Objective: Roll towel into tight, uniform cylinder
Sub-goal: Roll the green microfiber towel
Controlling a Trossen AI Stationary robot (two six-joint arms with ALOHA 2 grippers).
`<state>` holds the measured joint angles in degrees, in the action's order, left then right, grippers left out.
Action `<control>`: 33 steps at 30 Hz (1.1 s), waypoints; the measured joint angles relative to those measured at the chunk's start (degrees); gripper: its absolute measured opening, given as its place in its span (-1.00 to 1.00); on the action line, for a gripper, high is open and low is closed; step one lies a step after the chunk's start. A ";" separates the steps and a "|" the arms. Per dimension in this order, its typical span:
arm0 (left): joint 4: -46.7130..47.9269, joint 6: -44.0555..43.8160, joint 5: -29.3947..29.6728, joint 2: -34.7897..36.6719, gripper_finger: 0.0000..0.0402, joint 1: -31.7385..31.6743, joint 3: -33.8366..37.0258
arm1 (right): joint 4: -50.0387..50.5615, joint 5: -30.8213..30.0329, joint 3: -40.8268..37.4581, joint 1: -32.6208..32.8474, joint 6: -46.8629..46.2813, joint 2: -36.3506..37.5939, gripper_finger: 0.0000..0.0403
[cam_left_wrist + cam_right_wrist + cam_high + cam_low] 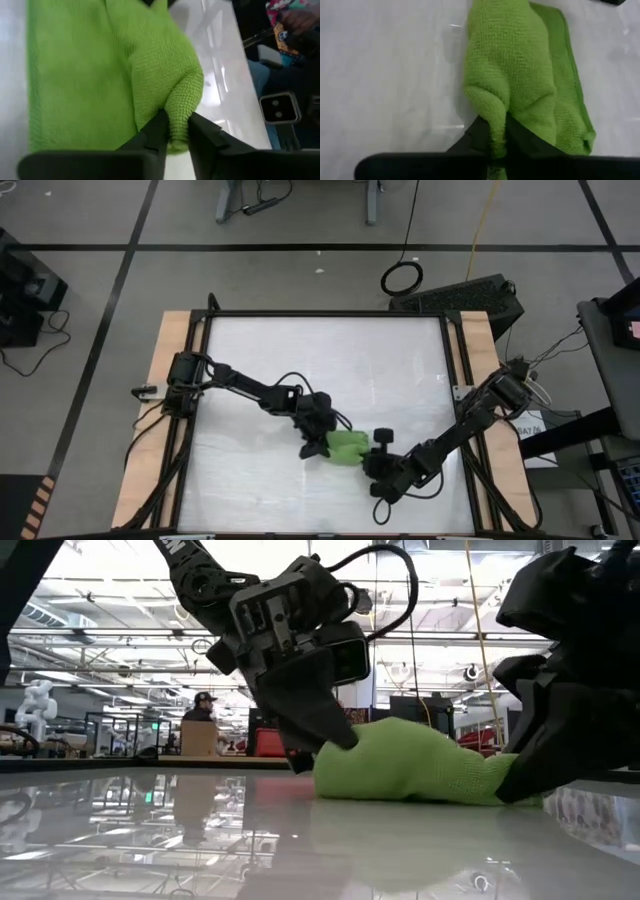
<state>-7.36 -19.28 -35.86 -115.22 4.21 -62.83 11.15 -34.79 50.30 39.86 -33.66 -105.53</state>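
The lime-green towel (349,445) lies bunched in a short thick roll on the white tabletop (300,360), near the table's near edge and a little right of its middle. It also shows in the low view (420,772). My left gripper (322,442) is at the towel's left end and is shut on it. My right gripper (375,455) is at the towel's right end and is shut on it. My left gripper pinches a raised fold (176,112) at the towel's left end between its two fingers. The fingers slant down from the table's left. The towel's underside rests on the table. My right gripper pinches a bunched fold (496,120) at the towel's right end between its two fingers. The fingers slant down from the table's right. The towel lies on the table beyond the fingers.
Black rails (330,313) frame the white top, with wooden strips (165,380) along the left and right sides. The tabletop stretches bare toward its far edge. A person (204,710) stands far off in the room behind.
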 joint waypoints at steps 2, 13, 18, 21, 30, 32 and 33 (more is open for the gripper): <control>-2.48 0.01 0.26 0.00 -0.55 0.00 0.00 | 0.41 1.92 0.00 -0.13 -1.84 0.44 -0.86; -2.10 13.76 11.47 7.60 -0.06 2.91 -0.04 | 1.46 15.61 -0.24 -1.72 -6.87 6.01 -0.94; 0.17 29.96 26.92 11.20 -0.05 10.92 -0.07 | 1.84 18.41 -0.24 -3.48 -8.58 6.49 -0.93; -0.39 37.52 34.03 10.42 -0.05 16.31 -0.07 | 1.80 19.37 -0.24 -4.48 -9.22 6.52 -0.93; -1.31 46.89 45.29 5.46 -0.04 22.93 -0.04 | 0.07 21.89 -0.24 -5.79 -10.02 6.53 -0.93; -0.94 47.24 45.33 4.17 -0.04 22.69 -0.02 | -0.29 22.03 -0.24 -5.79 -10.79 6.55 -0.92; -1.40 47.24 45.84 3.45 -0.04 22.39 -0.02 | -0.50 22.62 -0.24 -5.79 -11.18 6.55 -0.92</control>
<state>-8.76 27.97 9.98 -111.77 26.60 -62.85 10.65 -12.17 50.06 34.06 -44.84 -98.98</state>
